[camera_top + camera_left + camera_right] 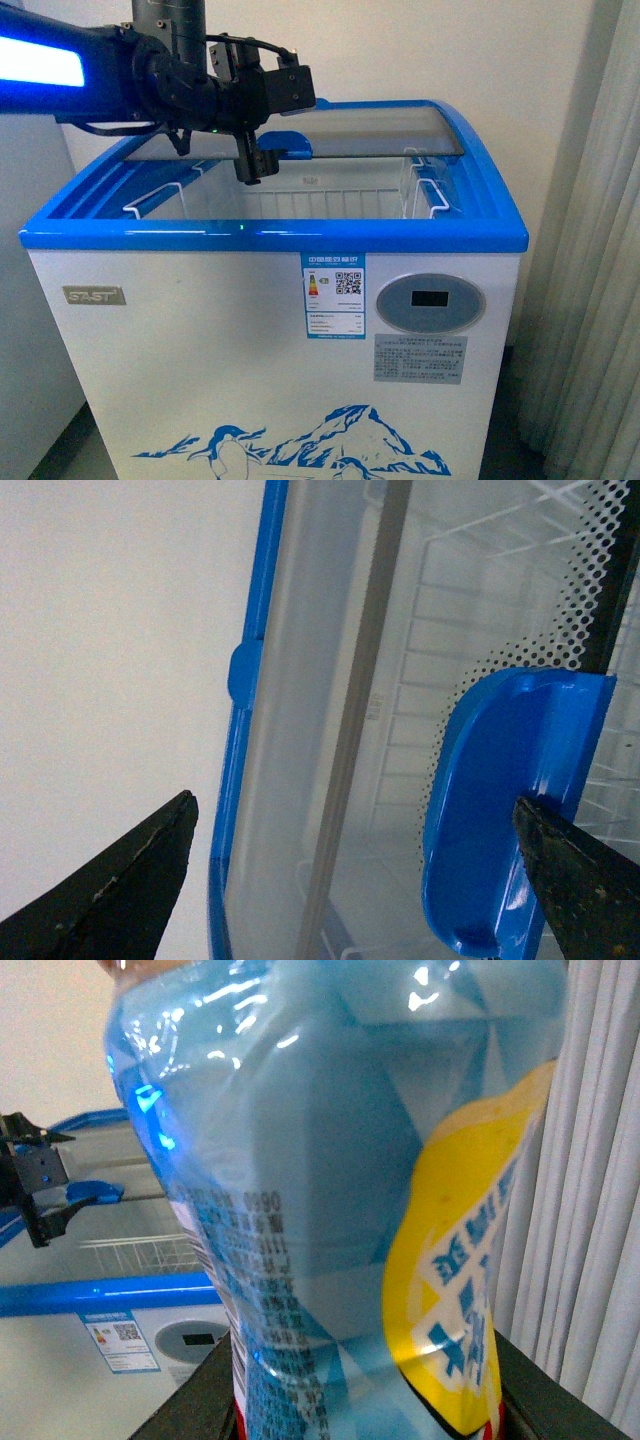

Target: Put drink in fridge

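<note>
Right now my left end effector (250,168) hangs over the open fridge (200,360), its fingers apart and just beside the blue handle (500,780) of the glass lid (380,130). My right end effector (360,1410) is clamped on the drink (320,1180), held in the air outside the fridge.

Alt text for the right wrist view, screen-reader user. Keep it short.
A drink bottle with a blue and yellow label fills most of the picture, held in the right gripper. Behind it stand the white fridge with its blue rim, the left gripper above it, and a pale curtain.
</note>
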`<state>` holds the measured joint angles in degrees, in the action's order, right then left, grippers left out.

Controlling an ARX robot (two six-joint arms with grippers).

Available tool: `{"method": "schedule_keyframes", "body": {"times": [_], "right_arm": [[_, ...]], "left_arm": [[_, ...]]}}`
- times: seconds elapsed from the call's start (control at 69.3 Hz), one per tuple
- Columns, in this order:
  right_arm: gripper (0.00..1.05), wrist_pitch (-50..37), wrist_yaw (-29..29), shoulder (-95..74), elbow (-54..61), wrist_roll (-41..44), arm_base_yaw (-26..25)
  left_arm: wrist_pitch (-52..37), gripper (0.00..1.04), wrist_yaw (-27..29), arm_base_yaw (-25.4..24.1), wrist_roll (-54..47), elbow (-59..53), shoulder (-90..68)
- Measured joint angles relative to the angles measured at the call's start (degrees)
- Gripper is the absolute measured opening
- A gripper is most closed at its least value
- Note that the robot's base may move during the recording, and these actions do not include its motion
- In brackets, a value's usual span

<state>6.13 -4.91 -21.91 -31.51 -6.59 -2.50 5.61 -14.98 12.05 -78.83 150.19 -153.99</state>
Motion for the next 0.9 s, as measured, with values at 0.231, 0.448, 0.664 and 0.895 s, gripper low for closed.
{"method": "schedule_keyframes", "body": {"times": [0.231,0.448,0.664,0.895], "right_arm": [[0.39,-0.02,-0.02,0.00,0.00,-0.02,0.00],[0.39,0.00,0.00,0.00,0.00,0.00,0.00],[0.39,0.00,-0.20,0.00,0.00,0.00,0.00],[0.39,0.00,0.20,0.00,0.00,0.00,0.02]], "left_arm": [[-9.64,0.97,10.29,0.66,4.90,10.34,-8.68],[-15.58,0.97,17.16,0.39,12.44,12.68,-11.37],[-23.78,0.97,25.29,-0.48,34.99,-22.14,11.04],[-23.96,0.97,22.10,-2.29,55.43,-57.99,42.73]]}}
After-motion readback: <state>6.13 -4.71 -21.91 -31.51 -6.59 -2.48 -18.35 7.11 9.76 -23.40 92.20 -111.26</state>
